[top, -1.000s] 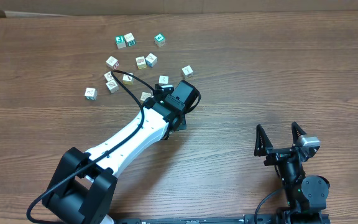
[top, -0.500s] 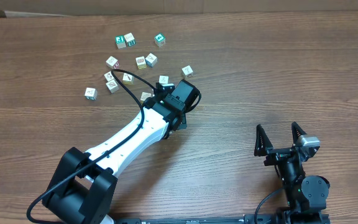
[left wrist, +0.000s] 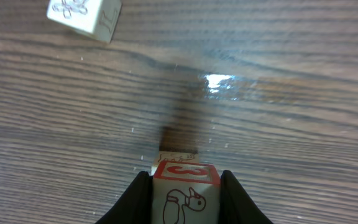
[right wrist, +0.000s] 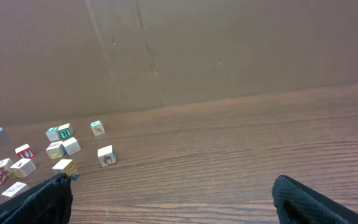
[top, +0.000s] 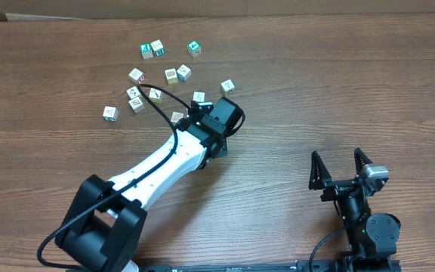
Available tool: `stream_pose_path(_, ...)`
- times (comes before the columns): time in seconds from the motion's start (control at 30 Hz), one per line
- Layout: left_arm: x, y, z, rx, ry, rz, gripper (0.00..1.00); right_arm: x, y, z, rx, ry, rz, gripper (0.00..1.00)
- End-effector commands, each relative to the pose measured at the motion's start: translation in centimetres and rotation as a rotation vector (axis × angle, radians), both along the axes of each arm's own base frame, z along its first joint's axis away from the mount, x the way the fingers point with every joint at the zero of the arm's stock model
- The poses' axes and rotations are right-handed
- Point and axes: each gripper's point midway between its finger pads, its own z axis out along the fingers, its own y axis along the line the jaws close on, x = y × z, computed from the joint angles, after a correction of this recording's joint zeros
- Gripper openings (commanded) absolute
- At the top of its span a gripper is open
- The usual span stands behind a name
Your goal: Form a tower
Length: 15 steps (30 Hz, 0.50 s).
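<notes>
Stacking step: the left gripper (top: 221, 115), near centre, is clamped on a red-lettered cube (left wrist: 185, 186). The right gripper (top: 342, 162), at five o'clock, gapes empty. No tower stands yet. Loose cubes (top: 171, 75) lie toward eleven o'clock. Next, the held one needs setting squarely on another.

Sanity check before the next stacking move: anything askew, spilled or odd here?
Nothing stands out. The loose cubes lie scattered at odd angles on the table, with no visible damage. The left gripper is shut squarely on a red-S cube; the right gripper is open and empty.
</notes>
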Motion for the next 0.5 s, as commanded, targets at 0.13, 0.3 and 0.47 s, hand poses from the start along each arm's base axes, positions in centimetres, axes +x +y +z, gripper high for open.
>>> stream_pose_path(0.13,-0.32,0.28,-0.77,0.040,0.012,-0.030,0.04,0.00,0.00,-0.12,0.003,-0.005,0.001,1.00)
stream_pose_path(0.3,-0.38,0.32,-0.81,0.043,0.015,-0.037,0.04,0.00,0.00,-0.12,0.003,-0.005,0.001,1.00)
stream_pose_path(0.47,-0.43,0.35,-0.85,0.049,0.018,-0.047,0.04,0.00,0.00,-0.12,0.003,-0.005,0.001,1.00)
